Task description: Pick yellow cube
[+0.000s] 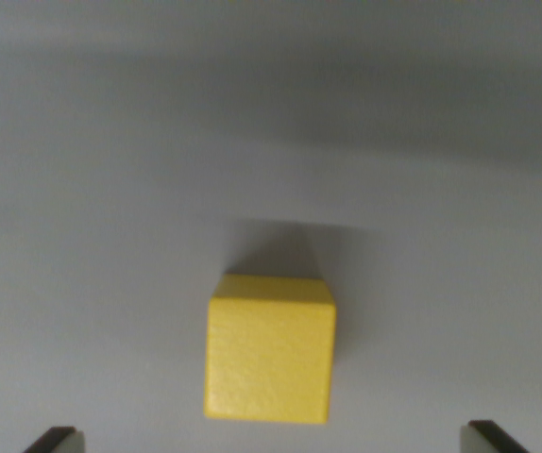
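My two fingertips sit nearest the lens, poking up as dark wedges at the bottom edge of the wrist view, one in the left corner and one in the right corner. They stand wide apart, with bare surface showing between them, so my gripper is spread and clamped on nothing. Only the very tips show; the rest of each finger is cut off below the frame.

Just beyond them, and between their two lines, lies the yellow cube. It rests flat on the grey table, at the midpoint between my tips and clear of both; neither tip touches it. Its broad, faintly textured face fills most of what I see of it, and a narrower strip of a second face shows along its far edge, slightly darker. The edges run nearly square to the frame, with only a faint skew.

Behind the cube a soft dark shadow falls away from it onto the table, touching its far edge and fading out further on.

Past that the table runs on plain and grey. Toward the top of the view a wide darker band crosses the surface, blurred, and I cannot tell what casts it.
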### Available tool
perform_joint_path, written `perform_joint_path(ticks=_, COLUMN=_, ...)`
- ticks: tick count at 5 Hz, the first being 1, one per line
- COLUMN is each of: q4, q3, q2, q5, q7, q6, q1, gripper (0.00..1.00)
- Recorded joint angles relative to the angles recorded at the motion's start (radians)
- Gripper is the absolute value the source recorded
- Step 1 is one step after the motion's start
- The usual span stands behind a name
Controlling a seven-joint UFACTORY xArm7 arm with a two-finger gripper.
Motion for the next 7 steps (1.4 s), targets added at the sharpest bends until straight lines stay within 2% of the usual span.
perform_joint_path(ticks=1, q4=0.000, q3=0.000, q2=0.000, q5=0.0000, q7=0.000, q6=0.000, q1=0.0000, gripper=0.00)
perform_joint_path(ticks=2, q4=-0.017, q3=-0.001, q2=0.029, q5=0.0004, q7=0.003, q6=-0.041, q1=0.0013, gripper=0.00)
perform_joint_path(ticks=3, q4=-0.017, q3=-0.001, q2=0.029, q5=0.0004, q7=0.003, q6=-0.041, q1=0.0013, gripper=0.00)
perform_joint_path(ticks=4, q4=-0.031, q3=-0.001, q2=0.055, q5=0.0007, q7=0.006, q6=-0.077, q1=0.0026, gripper=0.00)
perform_joint_path(ticks=5, q4=-0.031, q3=-0.001, q2=0.055, q5=0.0007, q7=0.006, q6=-0.077, q1=0.0026, gripper=0.00)
perform_joint_path(ticks=6, q4=-0.044, q3=-0.002, q2=0.078, q5=0.0010, q7=0.009, q6=-0.109, q1=0.0036, gripper=0.00)
perform_joint_path(ticks=7, q4=-0.044, q3=-0.002, q2=0.078, q5=0.0010, q7=0.009, q6=-0.109, q1=0.0036, gripper=0.00)
